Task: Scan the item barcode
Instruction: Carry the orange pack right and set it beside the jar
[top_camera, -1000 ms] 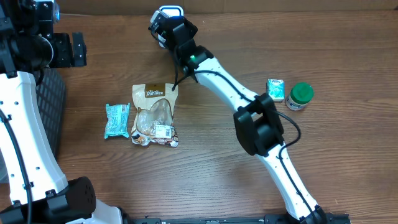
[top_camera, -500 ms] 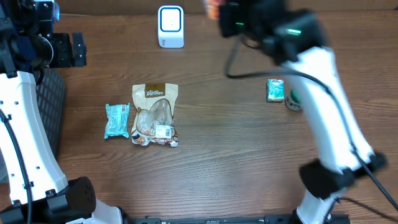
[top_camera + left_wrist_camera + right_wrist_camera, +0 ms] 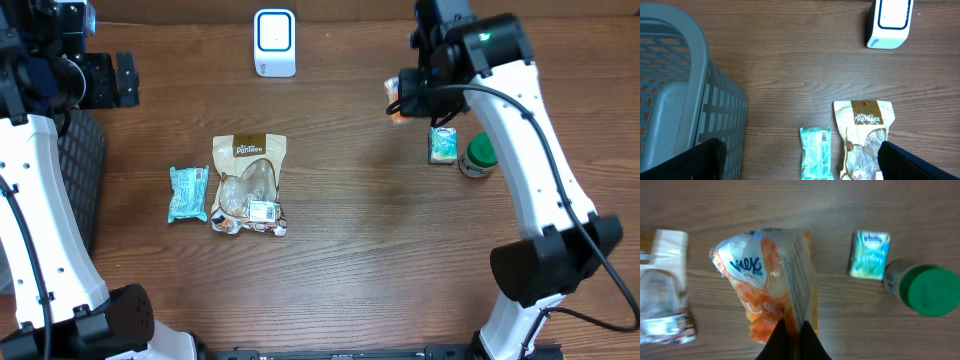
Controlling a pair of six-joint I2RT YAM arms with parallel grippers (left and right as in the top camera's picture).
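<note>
The right arm is swinging clear of the scanner [image 3: 274,42] now. A second ago it was right up at that white unit at the back edge, and now it is hanging over the right side of the table [image 3: 360,250], just beside the small green box [image 3: 443,144] and the green-lidded jar [image 3: 483,155]. That is reading like a scan pass finished and the item being carried off to be set down, though nothing here is confirming a beep. The right gripper [image 3: 792,340] is pinching tight on one end of the orange packet [image 3: 770,295], which is riding in the air above the wood. It is looking like soft, crinkled plastic, orange and white with blue lettering and a strip of fine print down one side; I am not making out the barcode itself. Over on the left, the left gripper [image 3: 110,80] is waiting with jaws spread wide, holding nothing, above the grey basket [image 3: 670,90].
</note>
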